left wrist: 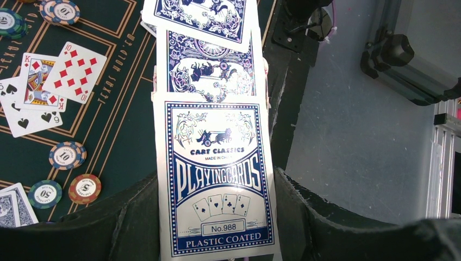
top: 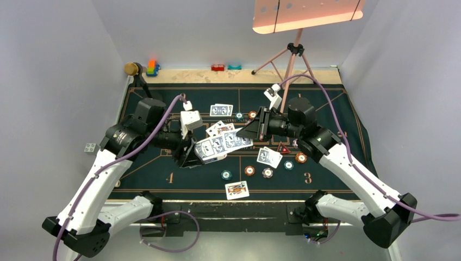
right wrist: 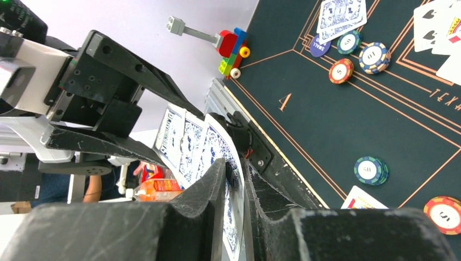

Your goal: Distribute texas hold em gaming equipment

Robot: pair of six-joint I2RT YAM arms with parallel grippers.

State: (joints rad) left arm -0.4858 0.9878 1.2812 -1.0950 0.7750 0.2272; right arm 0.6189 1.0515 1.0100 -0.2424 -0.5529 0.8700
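Observation:
My left gripper (top: 190, 154) is shut on a fanned stack of blue-backed playing cards (top: 213, 147) held above the green mat. In the left wrist view the stack (left wrist: 215, 179) stands between the fingers (left wrist: 128, 217), title card in front. My right gripper (top: 243, 133) is shut on the right end card of that fan (top: 237, 140); the right wrist view shows its jaws pinched on the card's edge (right wrist: 235, 179). More cards (top: 221, 110) (top: 269, 156) (top: 237, 189), chips (top: 249, 170) (top: 226, 174) and a red triangle marker (top: 283, 148) lie on the mat.
Face-up cards (left wrist: 54, 76) and chips (left wrist: 67, 155) lie behind and in front of the held stack. A dark-blue button (right wrist: 319, 46) lies by several chips (right wrist: 374, 57). Toy blocks (top: 153, 67) stand at the back edge, a grey block (top: 89, 147) off the mat's left. A lamp tripod (top: 291, 60) stands behind.

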